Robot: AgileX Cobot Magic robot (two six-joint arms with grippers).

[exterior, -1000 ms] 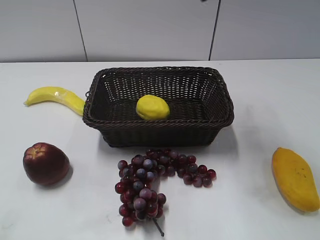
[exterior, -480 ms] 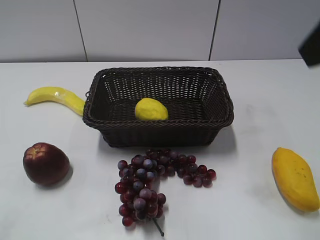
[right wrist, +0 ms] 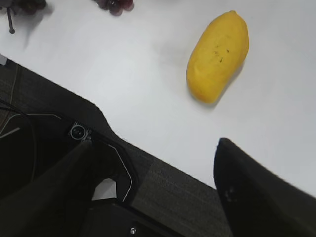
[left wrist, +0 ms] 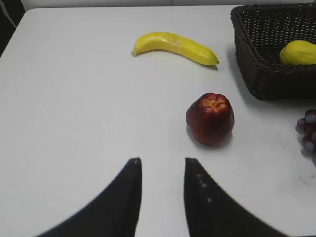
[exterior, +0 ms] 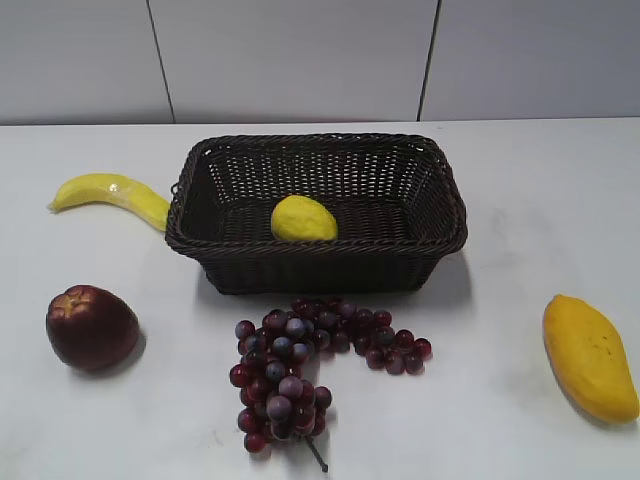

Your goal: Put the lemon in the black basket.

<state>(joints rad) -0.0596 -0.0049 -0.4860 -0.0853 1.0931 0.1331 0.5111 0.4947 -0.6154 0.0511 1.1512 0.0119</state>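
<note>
Lemon (exterior: 304,219) is seen lying inside the black basket (exterior: 316,251), so placement appears done. Left hand (left wrist: 162,170) and right hand (right wrist: 153,163) are parted, empty.

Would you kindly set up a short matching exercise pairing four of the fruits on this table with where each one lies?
Things:
1. lemon
2. banana
3. mango
4. grapes

Places:
A. on the table, left of the black basket
B. on the table, in front of the basket
C. inside the basket
D. near the table's right edge, apart from the rest

Pairs: 1-C, 2-A, 3-D, 4-B
</note>
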